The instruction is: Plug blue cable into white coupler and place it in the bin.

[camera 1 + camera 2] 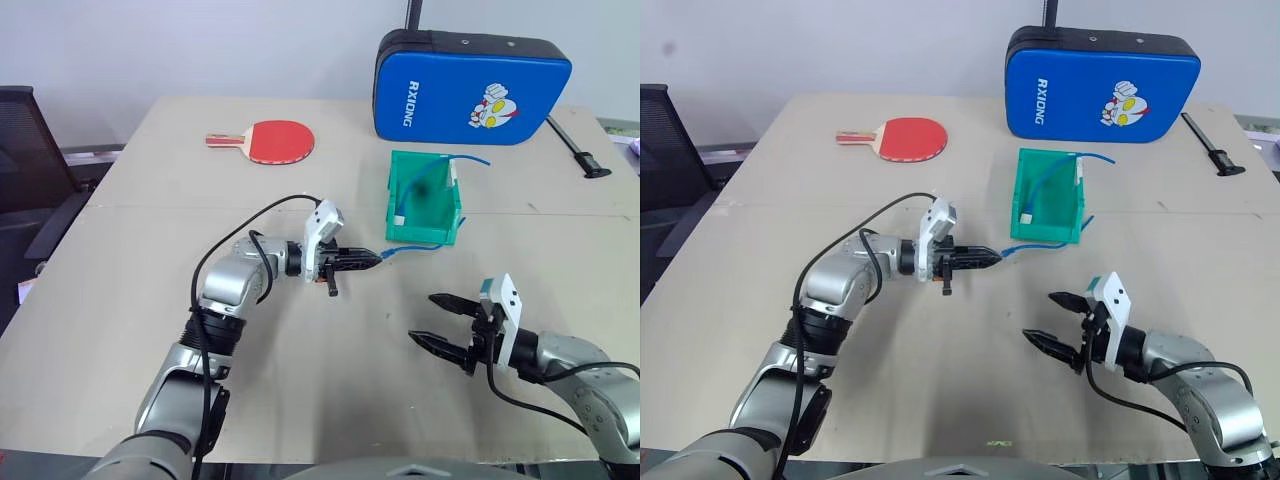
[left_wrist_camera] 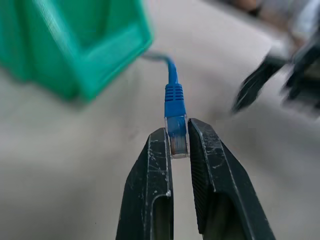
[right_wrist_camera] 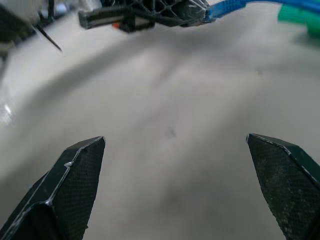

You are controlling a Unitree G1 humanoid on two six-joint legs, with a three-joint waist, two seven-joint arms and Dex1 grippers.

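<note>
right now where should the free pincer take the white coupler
Grip the white coupler across its short sides, coming straight down from above: it lies on the floor of the bin, whose upright walls block any sideways approach. The right pincer is open.

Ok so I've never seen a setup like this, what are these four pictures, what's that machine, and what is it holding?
It is a humanoid robot with two arms, each ending in a two-fingered black gripper. Two pictures come from cameras in its head, looking down over a beige table. The other two come from cameras on its wrists, looking along the fingers.

The left gripper is shut on the clear plug of the blue cable; the cable runs back into the green bin. A small white piece at the cable's other end inside the bin may be the white coupler; I can't tell. The right gripper is open and holds nothing.

Also on the table: a red table tennis paddle, a blue padded case and a black tool.
</note>
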